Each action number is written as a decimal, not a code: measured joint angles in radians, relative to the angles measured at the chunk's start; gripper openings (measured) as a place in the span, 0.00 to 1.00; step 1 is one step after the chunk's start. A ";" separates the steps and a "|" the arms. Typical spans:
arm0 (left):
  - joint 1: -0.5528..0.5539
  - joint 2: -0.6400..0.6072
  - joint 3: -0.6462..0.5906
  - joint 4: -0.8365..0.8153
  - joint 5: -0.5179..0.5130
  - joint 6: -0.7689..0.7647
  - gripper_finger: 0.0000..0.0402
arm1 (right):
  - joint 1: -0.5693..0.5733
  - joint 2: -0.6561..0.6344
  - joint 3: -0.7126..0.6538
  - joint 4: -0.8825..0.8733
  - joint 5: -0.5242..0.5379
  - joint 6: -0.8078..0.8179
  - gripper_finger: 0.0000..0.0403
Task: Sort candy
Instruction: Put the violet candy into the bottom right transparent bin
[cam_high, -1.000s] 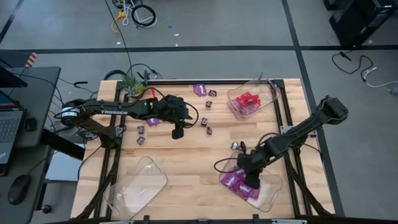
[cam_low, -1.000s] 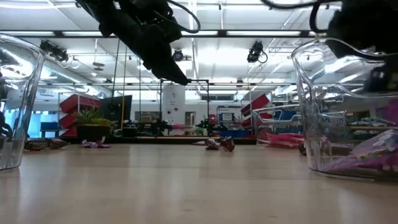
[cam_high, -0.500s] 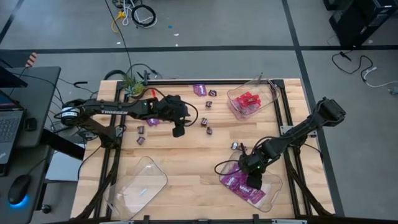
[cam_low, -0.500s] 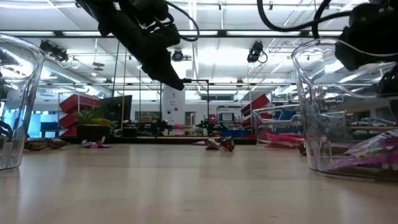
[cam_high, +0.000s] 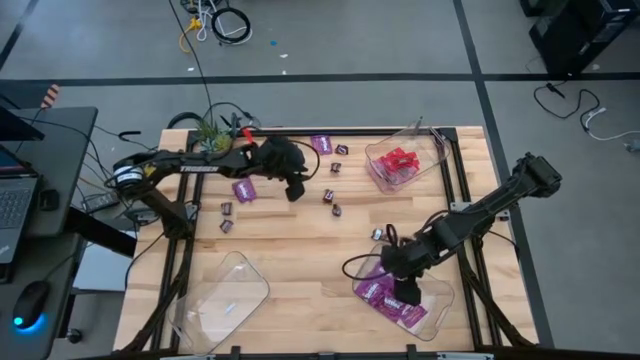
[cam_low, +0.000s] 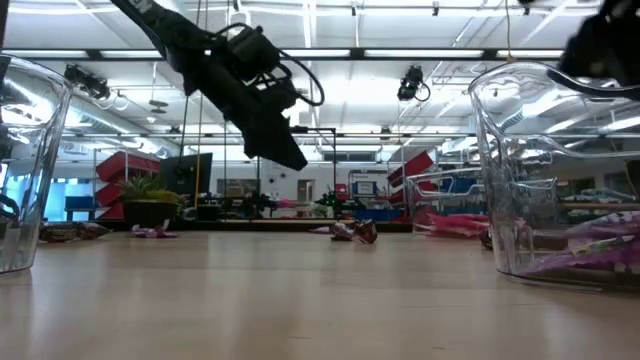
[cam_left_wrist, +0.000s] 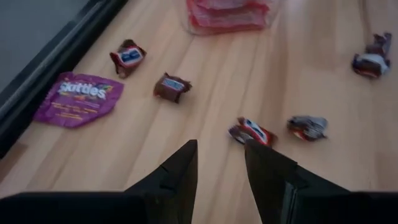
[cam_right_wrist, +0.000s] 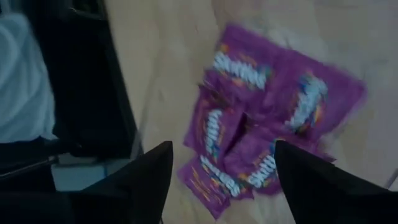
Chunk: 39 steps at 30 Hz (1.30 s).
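Candy lies scattered on the wooden table: purple packets (cam_high: 321, 143) (cam_high: 245, 190) and small dark wrapped pieces (cam_high: 327, 196) (cam_high: 226, 209). My left gripper (cam_high: 296, 190) hovers open above the far middle of the table. In its wrist view its fingers (cam_left_wrist: 221, 144) stand above bare wood, with a brown piece (cam_left_wrist: 172, 86) and a red-and-white piece (cam_left_wrist: 252, 132) just ahead. My right gripper (cam_high: 405, 293) hangs wide open over the near-right clear tray (cam_high: 445, 305). Purple packets (cam_right_wrist: 261, 124) lie piled on the tray's floor below its fingers.
A clear tray (cam_high: 432, 150) with red packets stands at the far right. A clear tray (cam_high: 225, 295) stands at the near left. A small plant (cam_high: 212, 135) sits at the far left corner. Black frame rails (cam_high: 455, 180) run along the table's sides.
My left gripper has swung toward the table's far edge and slightly right, staying above the table. My right gripper has stayed over the near-right tray and has risen higher above it.
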 joint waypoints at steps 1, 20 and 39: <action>0.007 0.011 0.000 0.024 0.001 0.000 0.34 | 0.000 -0.012 0.009 0.001 0.021 -0.004 0.67; 0.132 0.239 0.201 0.128 0.049 -0.126 0.34 | -0.110 -0.139 0.050 0.023 0.628 -0.346 0.58; 0.232 0.315 0.304 -0.047 0.005 -0.013 0.34 | -0.183 -0.138 0.050 0.084 0.618 -0.344 0.58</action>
